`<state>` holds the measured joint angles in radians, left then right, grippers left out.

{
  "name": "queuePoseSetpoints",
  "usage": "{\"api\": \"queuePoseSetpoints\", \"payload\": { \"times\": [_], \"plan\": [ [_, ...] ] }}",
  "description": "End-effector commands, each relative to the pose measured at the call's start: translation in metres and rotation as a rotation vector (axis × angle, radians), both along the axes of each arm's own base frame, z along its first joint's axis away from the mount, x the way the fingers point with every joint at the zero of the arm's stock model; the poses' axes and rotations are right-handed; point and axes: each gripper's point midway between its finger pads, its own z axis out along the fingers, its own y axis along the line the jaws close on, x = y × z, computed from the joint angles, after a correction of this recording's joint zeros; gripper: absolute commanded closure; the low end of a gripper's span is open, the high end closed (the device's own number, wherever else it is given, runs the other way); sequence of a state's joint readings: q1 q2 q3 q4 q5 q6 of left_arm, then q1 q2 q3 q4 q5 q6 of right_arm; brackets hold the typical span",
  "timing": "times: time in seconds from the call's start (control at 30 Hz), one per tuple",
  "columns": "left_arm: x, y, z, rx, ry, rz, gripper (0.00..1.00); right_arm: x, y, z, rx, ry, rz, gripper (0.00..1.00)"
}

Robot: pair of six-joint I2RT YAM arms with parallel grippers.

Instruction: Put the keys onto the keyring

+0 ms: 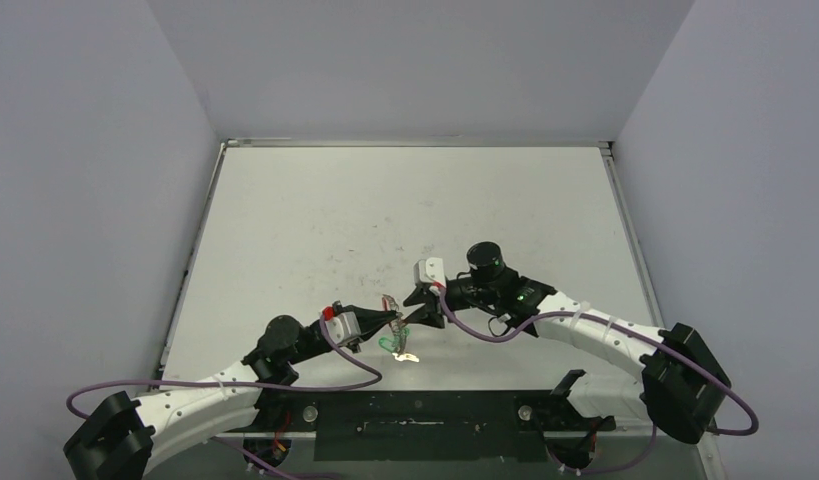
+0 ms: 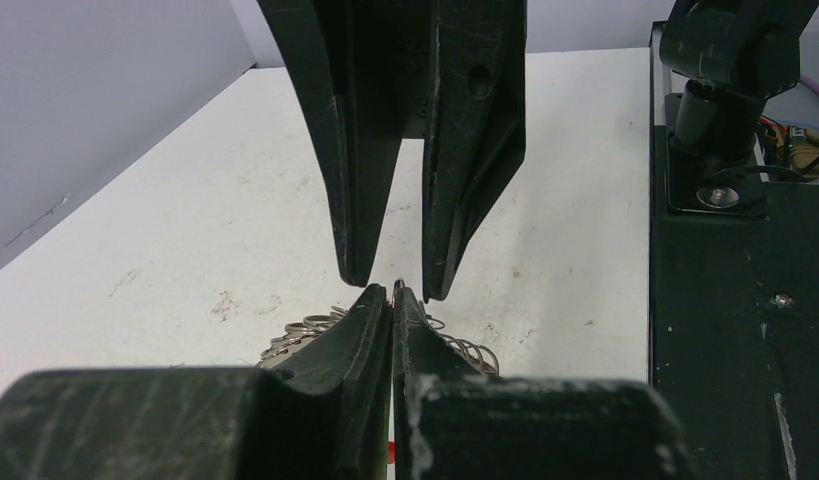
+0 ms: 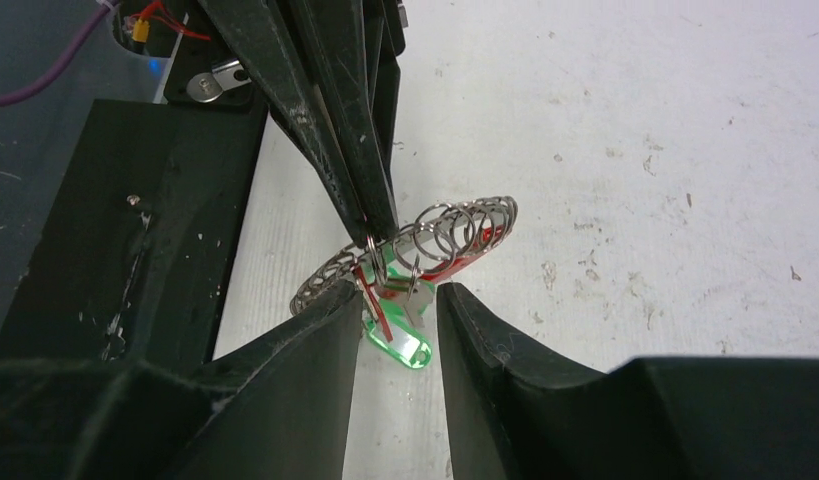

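Pinching the wire rim of the keyring (image 3: pixel 472 232), the left gripper (image 3: pixel 371 232) is clamped shut on it, and its fingers hide part of the red arc and the silvery loops. A green-tagged key (image 3: pixel 403 346) hangs from the ring between the parted fingers of the right gripper (image 3: pixel 395 290); whether they touch it cannot be told. The left wrist view shows only a few loops.

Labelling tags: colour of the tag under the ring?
Green tag, best in right wrist view.
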<state>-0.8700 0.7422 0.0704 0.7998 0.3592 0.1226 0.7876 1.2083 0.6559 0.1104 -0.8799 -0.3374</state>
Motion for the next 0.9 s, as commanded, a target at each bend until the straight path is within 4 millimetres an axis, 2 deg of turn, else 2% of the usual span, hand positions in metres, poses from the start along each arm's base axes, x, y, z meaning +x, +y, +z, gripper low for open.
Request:
{"api": "queuePoseSetpoints", "payload": {
  "times": [0.0, 0.13, 0.2, 0.3, 0.33, 0.57, 0.73, 0.87],
  "plan": [
    [-0.004, -0.002, 0.029, -0.080, -0.056, -0.023, 1.00, 0.002, 0.024, 0.034, 0.103, -0.062, 0.050, 0.66],
    [-0.004, -0.002, 0.029, -0.077, -0.054, -0.024, 1.00, -0.001, 0.031, 0.034, 0.113, -0.053, 0.059, 0.72],
    [-0.004, -0.002, 0.029, -0.078, -0.053, -0.022, 1.00, -0.002, 0.033, 0.032, 0.104, -0.045, 0.064, 0.80],
    [-0.004, -0.001, 0.029, -0.077, -0.055, -0.018, 1.00, -0.002, 0.032, 0.028, 0.073, -0.038, 0.067, 0.98],
    [-0.004, -0.001, 0.029, -0.078, -0.055, -0.017, 1.00, -0.001, 0.030, 0.026, 0.058, -0.040, 0.066, 1.00],
    [0.000, 0.002, 0.028, -0.073, -0.059, 0.012, 1.00, 0.003, 0.012, 0.013, -0.114, -0.058, 0.040, 1.00],
    [0.005, 0.005, 0.019, -0.001, -0.041, 0.038, 0.79, 0.008, -0.007, 0.002, -0.336, -0.002, 0.019, 1.00],
    [0.008, 0.008, 0.013, 0.057, -0.030, 0.059, 0.73, 0.008, -0.023, -0.011, -0.547, 0.082, -0.005, 1.00]
  ]
}}
